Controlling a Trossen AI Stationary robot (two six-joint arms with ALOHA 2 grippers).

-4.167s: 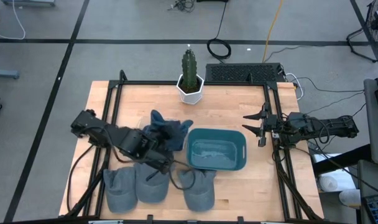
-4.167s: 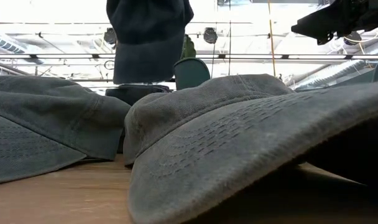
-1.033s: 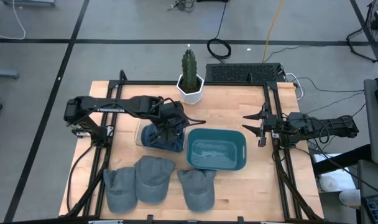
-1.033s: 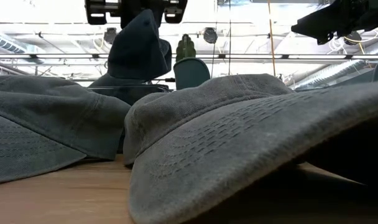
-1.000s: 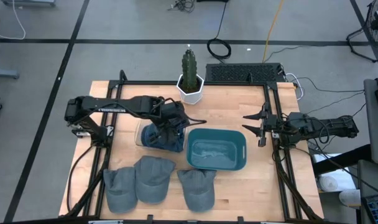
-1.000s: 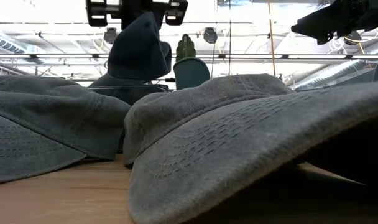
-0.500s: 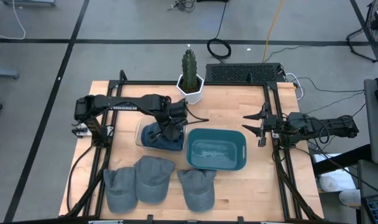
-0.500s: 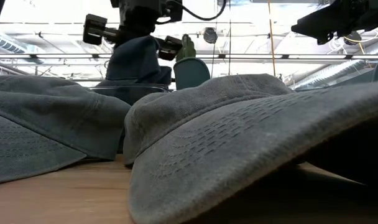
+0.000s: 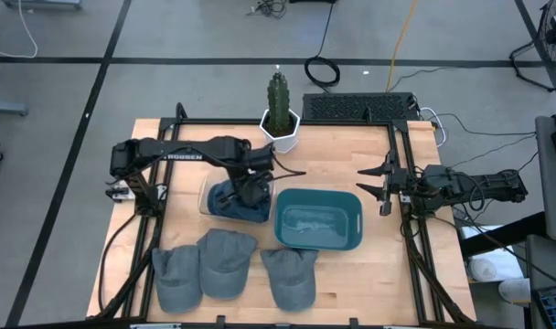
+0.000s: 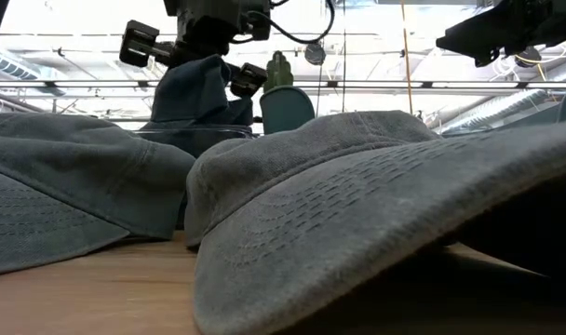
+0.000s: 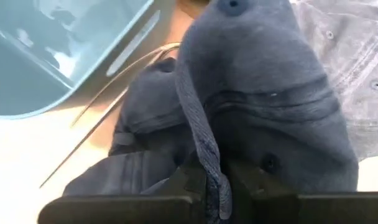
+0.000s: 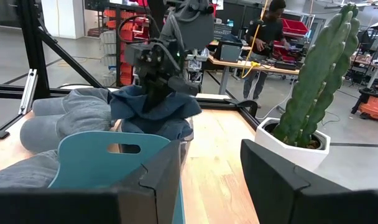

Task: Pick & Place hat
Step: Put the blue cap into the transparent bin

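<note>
Left gripper [image 11: 212, 186] pinching a fold of the dark hat [image 9: 239, 199], low beside the bin [image 9: 318, 219]. Best to settle it fully into the clear container before letting go. Right gripper [image 9: 377, 185] idle, fingers wide.

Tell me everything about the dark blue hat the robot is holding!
The dark blue hat is soft, wrinkly cloth with a button on top and small eyelet holes. The left end effector pinches a fold of it. It droops over a clear container, beside the teal bin.
</note>
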